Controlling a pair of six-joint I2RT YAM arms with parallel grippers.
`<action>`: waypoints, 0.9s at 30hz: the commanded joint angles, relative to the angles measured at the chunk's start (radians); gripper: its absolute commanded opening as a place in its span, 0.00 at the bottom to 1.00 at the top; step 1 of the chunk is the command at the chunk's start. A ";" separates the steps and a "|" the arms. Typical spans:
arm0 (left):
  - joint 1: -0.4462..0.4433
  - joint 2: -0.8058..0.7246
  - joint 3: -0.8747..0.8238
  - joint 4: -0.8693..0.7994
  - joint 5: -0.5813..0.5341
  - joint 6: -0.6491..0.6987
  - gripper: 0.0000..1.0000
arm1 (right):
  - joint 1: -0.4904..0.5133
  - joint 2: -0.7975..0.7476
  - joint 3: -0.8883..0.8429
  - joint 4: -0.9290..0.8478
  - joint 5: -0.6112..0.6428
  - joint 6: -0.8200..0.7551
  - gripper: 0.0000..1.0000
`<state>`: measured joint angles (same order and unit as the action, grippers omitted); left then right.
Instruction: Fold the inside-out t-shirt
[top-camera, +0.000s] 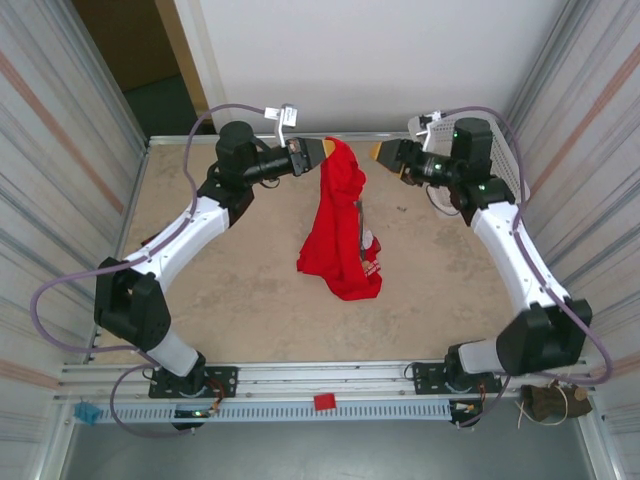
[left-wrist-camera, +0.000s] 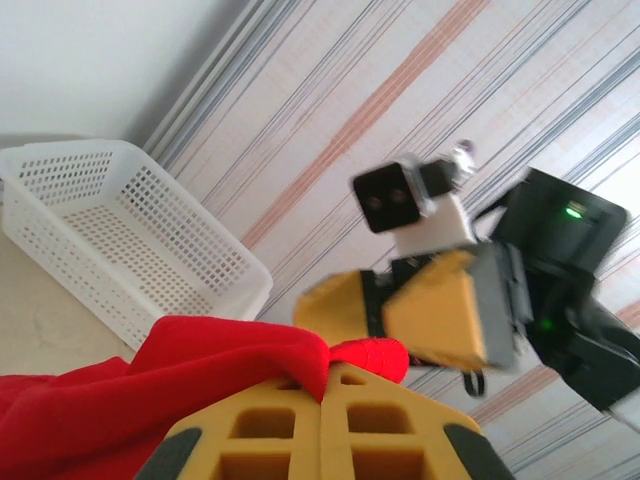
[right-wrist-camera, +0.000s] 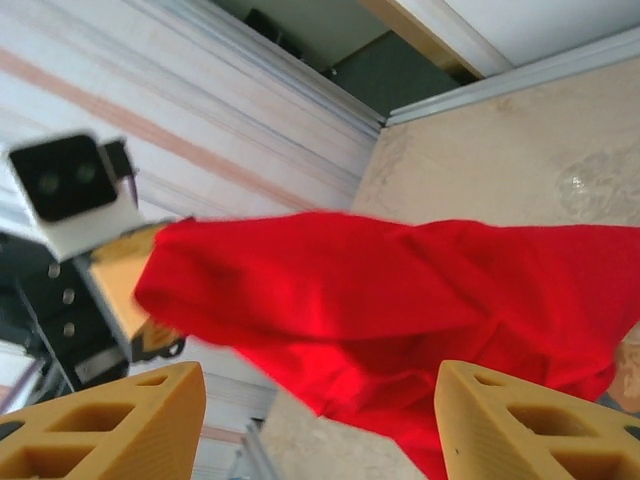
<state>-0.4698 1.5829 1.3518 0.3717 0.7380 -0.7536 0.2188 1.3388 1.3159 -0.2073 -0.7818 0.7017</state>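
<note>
The inside-out t-shirt (top-camera: 338, 232) is bright red and hangs in a long bunch from my left gripper (top-camera: 326, 150), raised over the far middle of the table. Its lower part rests crumpled on the tabletop, with a bit of white print showing. In the left wrist view my left gripper (left-wrist-camera: 326, 388) is shut on a fold of the red cloth (left-wrist-camera: 200, 370). My right gripper (top-camera: 375, 152) is open, just right of the shirt's top and apart from it. In the right wrist view its fingers stand wide, nothing between them, with the shirt (right-wrist-camera: 400, 290) hanging beyond.
A white perforated basket (left-wrist-camera: 120, 230) sits at the table's far right corner, behind the right arm (top-camera: 505, 180). Striped walls close in both sides. The tan tabletop (top-camera: 230, 290) lies bare to the left and right of the shirt.
</note>
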 joint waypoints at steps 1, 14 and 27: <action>0.013 -0.023 -0.002 0.100 0.033 -0.072 0.00 | 0.091 -0.078 0.011 -0.145 0.203 -0.178 0.62; 0.013 -0.021 0.029 0.132 0.074 -0.127 0.00 | 0.182 0.064 0.128 -0.194 0.283 -0.335 0.57; 0.081 0.013 0.132 0.022 0.060 -0.076 0.12 | 0.089 0.092 0.392 -0.175 0.157 -0.229 0.00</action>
<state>-0.4339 1.5948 1.4162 0.4152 0.7937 -0.8585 0.3439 1.4918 1.6035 -0.4091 -0.5739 0.4221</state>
